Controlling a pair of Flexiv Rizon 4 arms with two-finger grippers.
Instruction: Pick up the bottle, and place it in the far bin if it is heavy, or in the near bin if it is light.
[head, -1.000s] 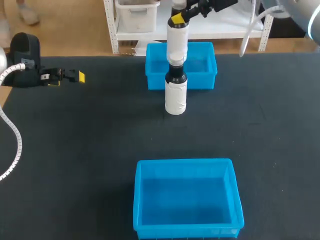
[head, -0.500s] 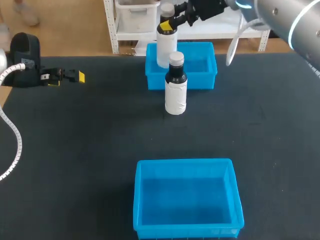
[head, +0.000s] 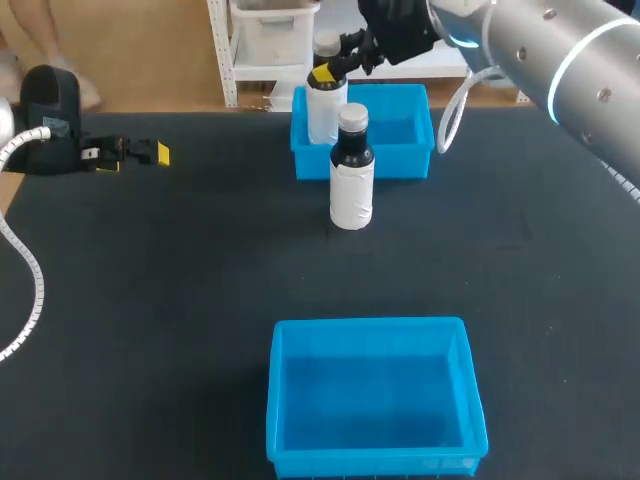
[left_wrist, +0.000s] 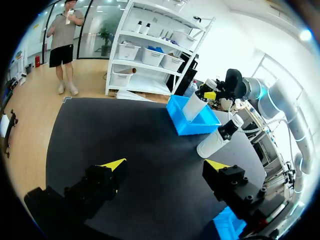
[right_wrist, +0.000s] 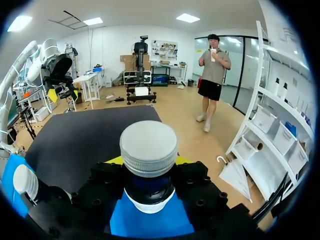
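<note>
Right tool (head: 325, 72) pinching bottle (head: 322, 112) over far bin (head: 405, 135), left tool (left_wrist: 162, 167) spread, second bottle (head: 351, 185) upright before bin

Smooth blue plastic near bin (head: 368, 324), matt black table (head: 150, 300), bottle (head: 323, 110) with ribbed plastic cap (right_wrist: 148, 147).

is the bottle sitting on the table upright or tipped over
Upright: the free bottle stands on its base on the table, grey cap up, just in front of the far bin.

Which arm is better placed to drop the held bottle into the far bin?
Right: the right gripper is shut on the bottle, directly at the far bin. The left gripper sits open, away at the table's left.
</note>
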